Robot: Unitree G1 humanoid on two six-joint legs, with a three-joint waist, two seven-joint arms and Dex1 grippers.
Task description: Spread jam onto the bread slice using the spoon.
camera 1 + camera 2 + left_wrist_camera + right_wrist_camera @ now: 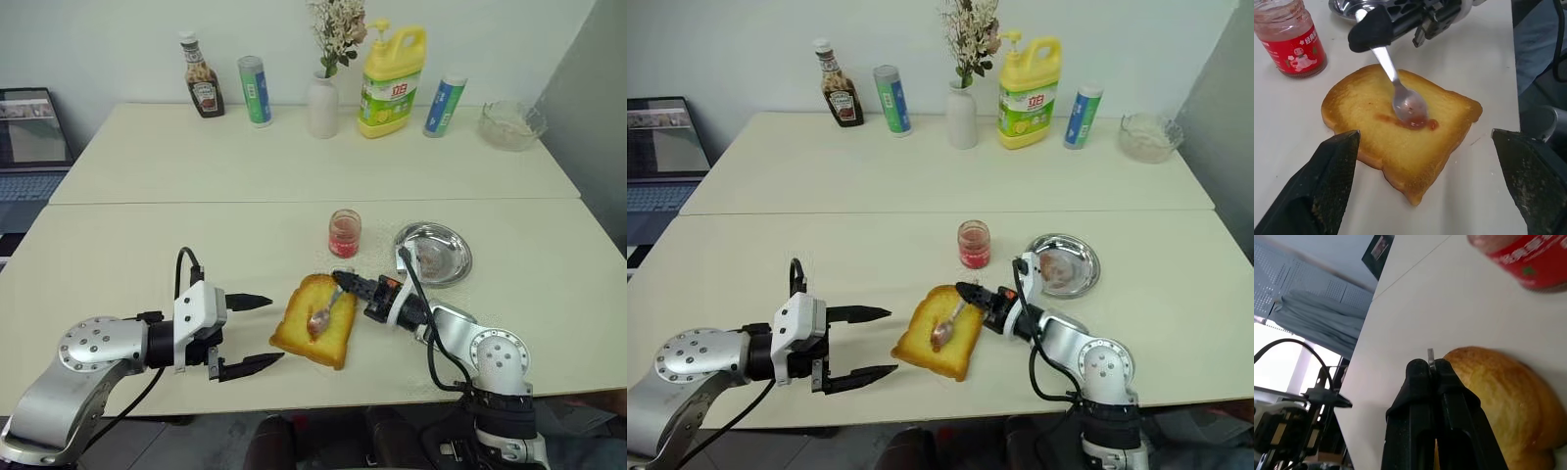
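Note:
The golden bread slice [315, 333] lies flat near the table's front edge, with a short smear of red jam [1415, 122] at its middle. My right gripper [342, 280] is shut on the handle of the silver spoon [1400, 95], whose bowl rests on the bread in that smear. The jam jar [344, 233], red-labelled and lidless, stands just behind the bread. My left gripper [257, 333] hangs open just left of the bread, its fingers [1334, 171] spread wide on either side of the slice's near corner, touching nothing.
A round steel dish [433, 253] sits right of the jar. Along the far table stand a ketchup bottle [202, 88], two tubes [256, 90], a white vase [323, 103], a yellow detergent jug [391, 83] and a glass bowl [509, 124]. A laptop [29, 137] sits far left.

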